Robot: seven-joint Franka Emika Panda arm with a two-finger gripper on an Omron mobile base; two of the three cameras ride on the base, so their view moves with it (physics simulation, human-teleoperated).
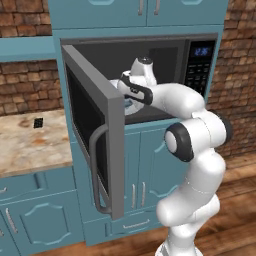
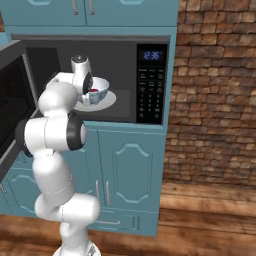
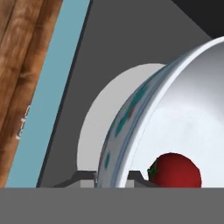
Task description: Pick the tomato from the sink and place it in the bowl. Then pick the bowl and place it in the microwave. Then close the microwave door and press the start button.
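Bowl (image 3: 175,109) rim sits pinched between my fingers (image 3: 135,177), one pad outside the patterned wall and one inside, so my hand (image 3: 111,178) is closed on the bowl by its edge (the only part thin enough to grip). Just past my grip the tomato (image 3: 176,169) rests low in the white inside. Beyond, the bowl is over the pale turntable (image 3: 105,131) inside the microwave (image 2: 100,45), whose door (image 1: 95,125) stands wide open, leaving room for my arm.
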